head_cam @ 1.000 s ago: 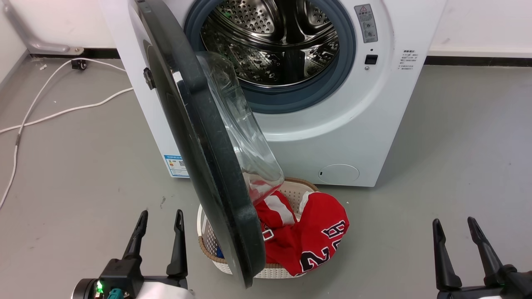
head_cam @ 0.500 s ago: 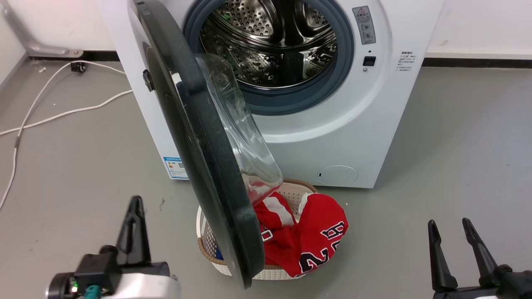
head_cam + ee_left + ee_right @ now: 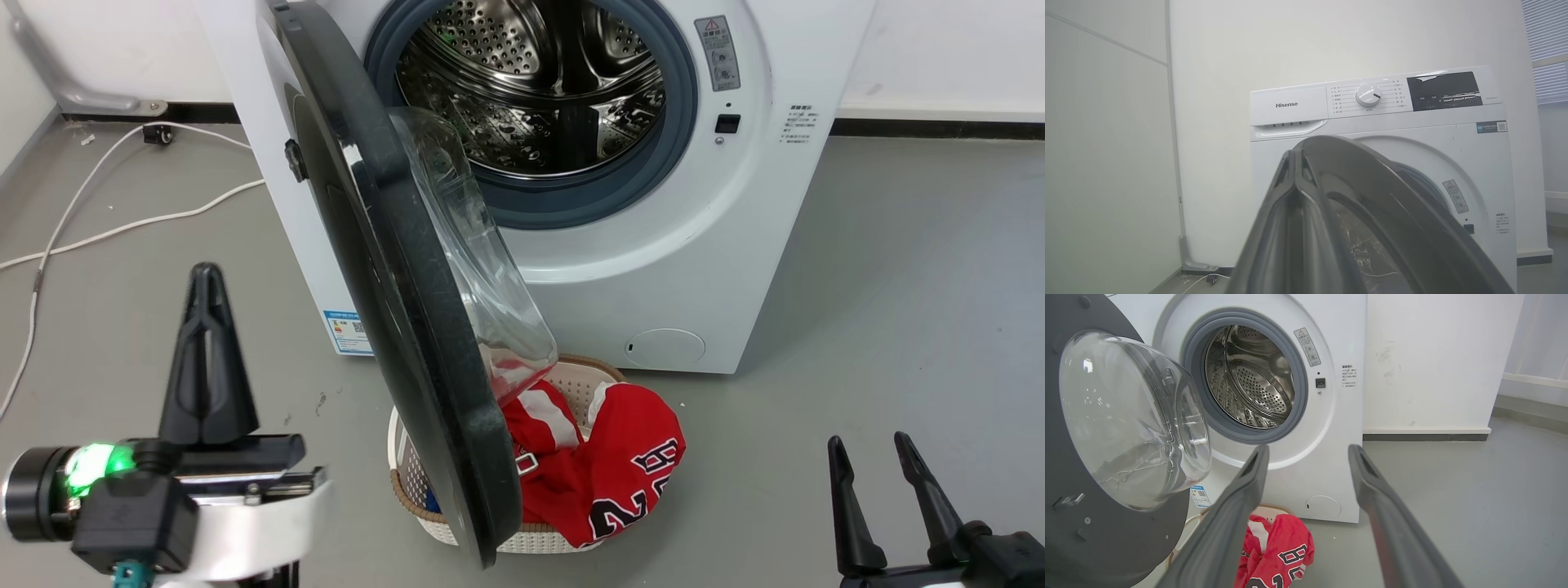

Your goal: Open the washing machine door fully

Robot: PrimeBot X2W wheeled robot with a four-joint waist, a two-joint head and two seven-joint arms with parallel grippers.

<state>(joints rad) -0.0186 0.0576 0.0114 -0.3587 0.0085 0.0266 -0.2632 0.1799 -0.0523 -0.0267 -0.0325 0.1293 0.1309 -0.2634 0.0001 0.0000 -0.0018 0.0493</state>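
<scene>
The washing machine [image 3: 653, 269] is white, and the washing machine door [image 3: 433, 351] is glossy black around clear glass. Its gasket [image 3: 571, 204] is grey and the drum [image 3: 522, 73] perforated steel. The jersey [image 3: 629, 441] is red with white-edged black numerals, the basket [image 3: 406, 469] cream lattice, the floor [image 3: 898, 327] grey.

Soft, even indoor light is spreading over the grey floor [image 3: 898, 286], the washing machine [image 3: 653, 269] throwing only a faint shadow to its right. Highlights are glinting on the steel drum [image 3: 522, 90] and the glass of the washing machine door [image 3: 375, 229]. A green lamp [image 3: 90, 465] is flaring on the left wrist. Close to the wrist lens, the left gripper [image 3: 1292, 154] is showing blurred.
</scene>
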